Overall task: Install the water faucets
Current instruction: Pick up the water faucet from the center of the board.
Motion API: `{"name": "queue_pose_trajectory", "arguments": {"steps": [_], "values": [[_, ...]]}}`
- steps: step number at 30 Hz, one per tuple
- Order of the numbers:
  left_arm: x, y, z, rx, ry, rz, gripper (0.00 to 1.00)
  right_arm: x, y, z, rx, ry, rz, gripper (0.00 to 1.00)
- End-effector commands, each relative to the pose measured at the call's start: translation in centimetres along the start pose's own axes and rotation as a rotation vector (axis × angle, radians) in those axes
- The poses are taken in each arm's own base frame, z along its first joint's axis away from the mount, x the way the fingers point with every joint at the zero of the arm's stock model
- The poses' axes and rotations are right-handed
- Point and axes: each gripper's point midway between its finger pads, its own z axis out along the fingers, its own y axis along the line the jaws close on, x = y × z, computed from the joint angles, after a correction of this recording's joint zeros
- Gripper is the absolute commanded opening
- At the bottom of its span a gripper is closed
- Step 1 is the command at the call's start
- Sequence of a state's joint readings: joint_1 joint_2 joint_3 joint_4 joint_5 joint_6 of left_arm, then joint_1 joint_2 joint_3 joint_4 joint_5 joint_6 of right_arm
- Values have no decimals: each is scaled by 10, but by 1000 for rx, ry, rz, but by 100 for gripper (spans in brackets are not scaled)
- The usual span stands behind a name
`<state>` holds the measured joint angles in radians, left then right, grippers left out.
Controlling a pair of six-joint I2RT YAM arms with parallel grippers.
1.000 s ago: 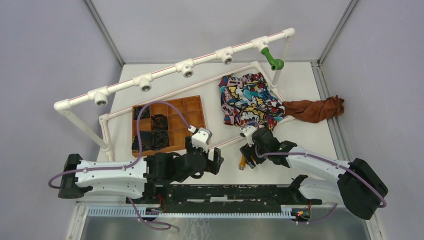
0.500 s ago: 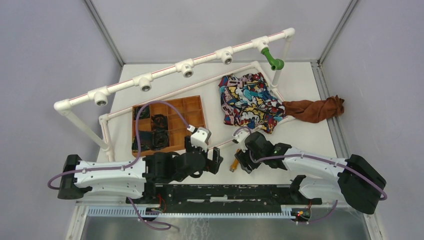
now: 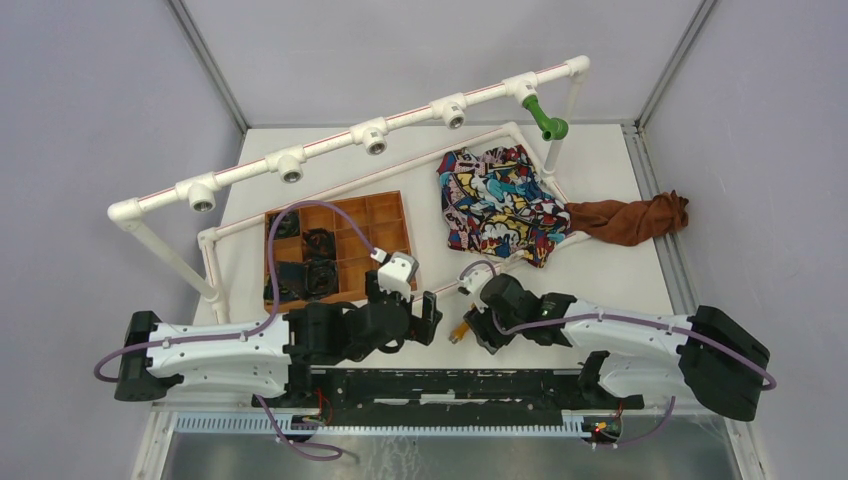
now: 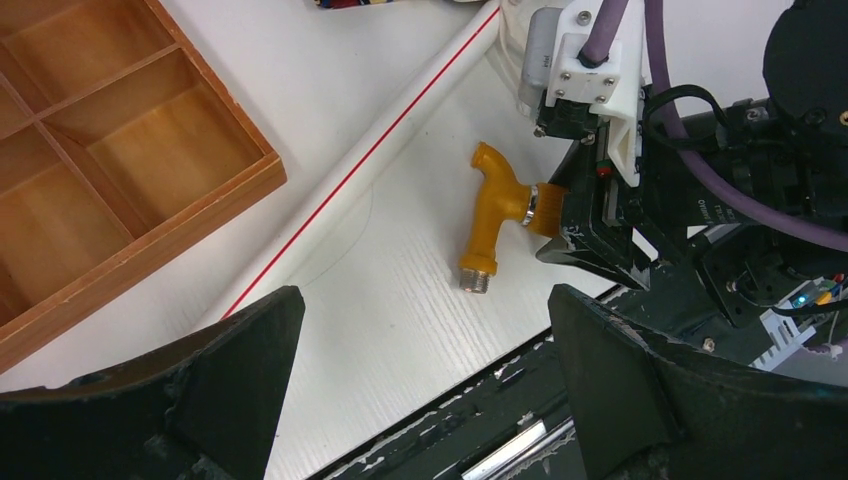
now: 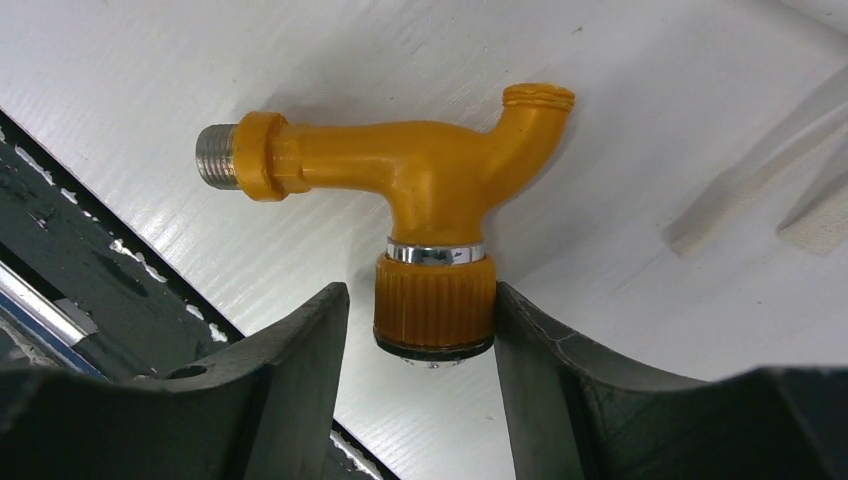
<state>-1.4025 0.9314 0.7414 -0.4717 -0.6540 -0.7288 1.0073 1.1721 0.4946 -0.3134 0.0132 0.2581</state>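
Note:
An orange-yellow water faucet (image 3: pixel 460 330) lies on the white table near the front edge, its metal thread (image 4: pixel 478 281) pointing toward the black base rail. My right gripper (image 3: pixel 476 326) stands around its ribbed knob (image 5: pixel 434 300). One finger touches the knob and a thin gap shows at the other, so the jaws are open. My left gripper (image 3: pixel 432 320) hovers wide open just left of it, holding nothing. A green water faucet (image 3: pixel 546 120) sits screwed into the far right fitting of the white pipe rail (image 3: pixel 330 145).
Several open T-fittings (image 3: pixel 374 137) line the raised pipe. A lower white pipe (image 4: pixel 370 160) with a red stripe runs diagonally past the faucet. A wooden compartment tray (image 3: pixel 385 210) sits left of centre. A patterned cloth (image 3: pixel 495 200) and a brown cloth (image 3: pixel 630 218) lie at right.
My right arm has moved left toward the left gripper, the orange-yellow faucet shifting left with it. Its jaws have narrowed around the knob. The left arm has barely moved.

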Motion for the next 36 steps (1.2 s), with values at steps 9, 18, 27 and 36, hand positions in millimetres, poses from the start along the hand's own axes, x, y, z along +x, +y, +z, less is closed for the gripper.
{"name": "queue_pose_trajectory", "arguments": {"steps": [9, 18, 27, 36], "values": [[-10, 14, -1, -74, -43, -44, 100, -33, -2, 0, 80, -106, 86, 66], [-9, 30, -12, -90, -38, -93, 100, -26, -1, 0, 144, -95, 110, 62], [-1, 26, -4, -92, -10, -78, 100, -25, 0, 3, 215, -88, 99, 77], [-5, 25, -7, -76, -6, -88, 100, -20, 5, 7, 197, -86, 112, 63]]}}
